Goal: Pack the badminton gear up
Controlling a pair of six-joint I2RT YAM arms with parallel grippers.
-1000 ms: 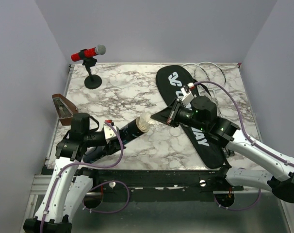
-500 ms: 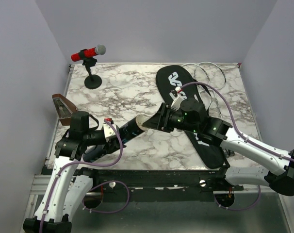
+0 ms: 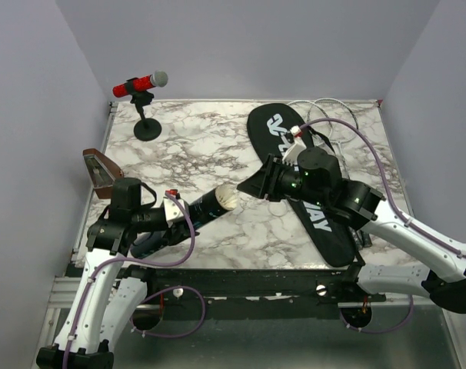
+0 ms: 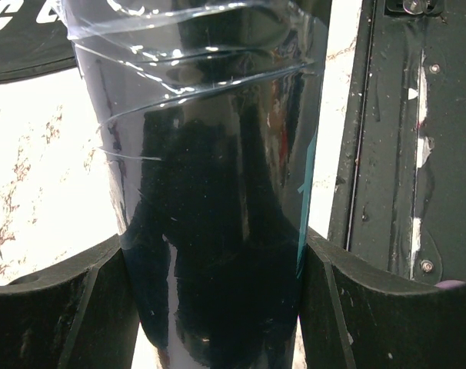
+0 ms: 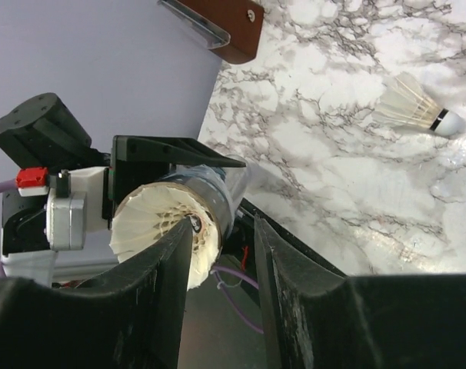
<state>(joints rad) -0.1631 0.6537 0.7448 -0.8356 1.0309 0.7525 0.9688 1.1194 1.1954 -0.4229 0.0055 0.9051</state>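
Note:
My left gripper (image 3: 175,211) is shut on the long black tube (image 3: 206,206) and holds it tilted above the table, mouth toward the right arm. In the left wrist view the tube (image 4: 210,192) fills the space between the gripper's (image 4: 218,307) two fingers. A white feathered shuttlecock (image 5: 160,234) sits in the tube's mouth, also seen from above (image 3: 228,197). My right gripper (image 3: 256,187) is open and empty just off the mouth (image 5: 224,231). A second shuttlecock (image 5: 417,108) lies on the marble. The black bag (image 3: 325,227) lies under the right arm, with the rackets (image 3: 333,111) behind it.
A red microphone on a black stand (image 3: 141,83) is at the back left. A brown wedge (image 3: 101,173) sits at the table's left edge, also in the right wrist view (image 5: 225,23). The bag's lettered end (image 4: 25,38) shows beyond the tube.
My right gripper moved left up against the tube's mouth, then drew back a little to the right. The shuttlecock stays in the mouth. The left arm has barely moved.

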